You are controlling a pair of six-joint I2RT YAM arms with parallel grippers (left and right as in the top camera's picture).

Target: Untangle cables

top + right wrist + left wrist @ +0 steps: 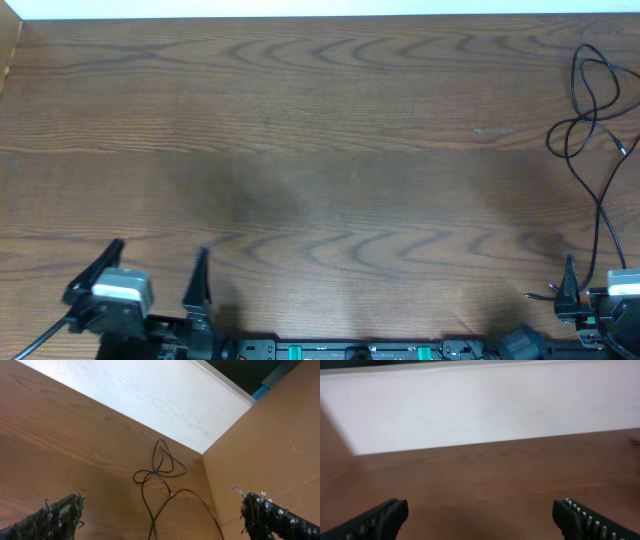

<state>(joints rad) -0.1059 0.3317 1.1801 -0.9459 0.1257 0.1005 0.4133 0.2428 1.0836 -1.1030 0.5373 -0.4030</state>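
The cables (588, 108) are thin black cords lying in a loose tangle of loops at the table's far right. Strands trail from the loops toward the front edge. In the right wrist view the tangled cables (159, 471) lie ahead of my open right gripper (162, 505), and two strands cross between its fingers on the table. A small metal-tipped plug (171, 494) points out of the knot. My left gripper (155, 265) stands open at the front left, far from the cables. Only bare wood shows between the spread fingers of the left gripper (480, 508).
A white wall (480, 405) runs along the table's back edge. A brown side panel (270, 445) stands close to the cables on the right. The wooden tabletop (320, 170) stretches between both arms.
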